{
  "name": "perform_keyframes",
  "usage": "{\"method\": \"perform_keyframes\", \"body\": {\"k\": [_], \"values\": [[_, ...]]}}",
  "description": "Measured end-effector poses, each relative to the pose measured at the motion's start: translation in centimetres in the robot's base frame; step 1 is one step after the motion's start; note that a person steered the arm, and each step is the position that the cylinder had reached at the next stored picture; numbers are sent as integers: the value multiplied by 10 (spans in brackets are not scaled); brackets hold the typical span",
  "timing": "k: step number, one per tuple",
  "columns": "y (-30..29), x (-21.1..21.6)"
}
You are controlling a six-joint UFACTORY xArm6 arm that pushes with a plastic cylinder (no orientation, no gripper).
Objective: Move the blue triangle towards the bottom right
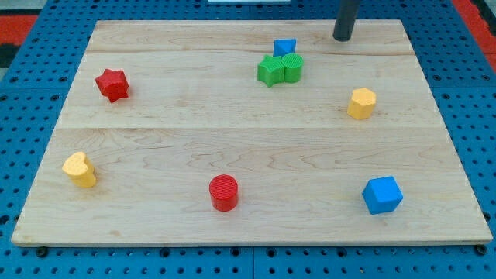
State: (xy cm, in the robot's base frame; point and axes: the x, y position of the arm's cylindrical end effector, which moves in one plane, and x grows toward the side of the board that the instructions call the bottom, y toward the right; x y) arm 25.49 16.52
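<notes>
Blue, and partly hidden, the blue triangle (284,46) sits near the view's top, its lower edge behind the green star (270,70) and green cylinder (292,67), which touch each other. The rod is cut off by the top edge; my tip (342,38) rests on the board to the triangle's right, apart from it. There are no jaws to report, only the rod.

Around lie a red star (112,84), a yellow hexagon (361,103), a yellow heart (80,169), a red cylinder (223,192) and a blue cube (382,194) at the bottom right.

The pale wooden board (232,147) lies on a blue pegboard (465,93).
</notes>
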Motion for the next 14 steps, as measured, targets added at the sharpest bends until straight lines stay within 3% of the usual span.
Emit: {"method": "perform_keyframes", "body": {"k": [1, 3, 8, 11, 12, 14], "values": [[-1, 22], [-108, 10], [-168, 25], [-208, 74], [-210, 99], [-139, 127]]}}
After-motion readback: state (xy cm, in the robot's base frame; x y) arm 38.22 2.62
